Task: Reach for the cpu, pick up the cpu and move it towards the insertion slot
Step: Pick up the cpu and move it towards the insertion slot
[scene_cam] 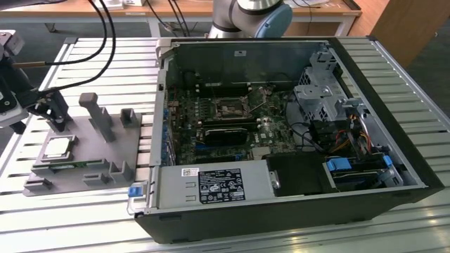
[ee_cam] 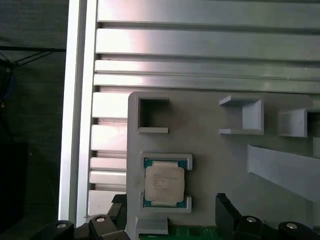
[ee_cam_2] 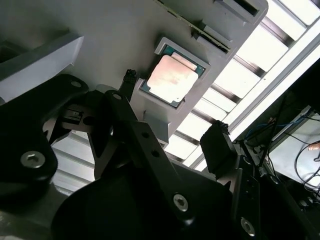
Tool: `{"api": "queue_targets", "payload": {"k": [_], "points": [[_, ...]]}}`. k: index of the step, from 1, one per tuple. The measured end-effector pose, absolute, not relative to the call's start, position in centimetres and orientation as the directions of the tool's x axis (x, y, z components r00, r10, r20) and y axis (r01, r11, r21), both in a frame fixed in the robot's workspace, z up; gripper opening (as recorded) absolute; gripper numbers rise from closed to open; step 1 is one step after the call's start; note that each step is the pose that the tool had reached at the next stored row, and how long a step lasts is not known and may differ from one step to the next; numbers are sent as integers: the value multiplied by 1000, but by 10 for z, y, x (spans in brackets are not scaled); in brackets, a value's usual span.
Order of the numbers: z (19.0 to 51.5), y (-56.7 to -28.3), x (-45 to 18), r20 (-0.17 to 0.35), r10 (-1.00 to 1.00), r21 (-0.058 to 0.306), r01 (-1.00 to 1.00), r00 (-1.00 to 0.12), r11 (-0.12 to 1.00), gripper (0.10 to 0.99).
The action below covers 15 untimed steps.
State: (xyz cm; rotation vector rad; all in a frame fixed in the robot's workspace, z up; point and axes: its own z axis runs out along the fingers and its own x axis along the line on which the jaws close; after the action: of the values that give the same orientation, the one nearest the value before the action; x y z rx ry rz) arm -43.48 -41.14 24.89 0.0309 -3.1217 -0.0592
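Nearest, on the slatted table [scene_cam: 77, 216], a grey fixture [scene_cam: 88, 141] lies beside the open case [scene_cam: 281, 224], on the exterior view's left. The cpu [scene_cam: 58, 147] lies flat in its square pocket on that fixture, silver face up, seated and untouched. Both wrist views show it square between the pocket's raised lips [ee_cam: 164, 183] [ee_cam_2: 171, 79]. A green memory stick [ee_cam: 192, 233] lies in the fixture just beside it.

Just beyond the cpu, the gripper [scene_cam: 50, 108] hangs over the fixture, raised clear of it. It is spread wide and empty. In the second wrist view the fingers [ee_cam_2: 217, 147] stand well apart, and the gap is broader than the chip.

Farther off, inside the case, the slot [scene_cam: 231, 108] sits on the board, well apart from the cpu. The arm [scene_cam: 253, 16] rises behind the case.

Judgement: the reach is in hand and no grasp is made. A grasp from here calls for the jaws centred over the chip, straddling two opposite edges, and lowered level so the pocket lips are not struck.
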Motion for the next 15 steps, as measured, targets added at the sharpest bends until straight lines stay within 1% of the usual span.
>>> {"api": "queue_targets", "payload": {"k": [15], "points": [[223, -414, -435, 19, -20, 38, -19, -1000, 999, 792]]}}
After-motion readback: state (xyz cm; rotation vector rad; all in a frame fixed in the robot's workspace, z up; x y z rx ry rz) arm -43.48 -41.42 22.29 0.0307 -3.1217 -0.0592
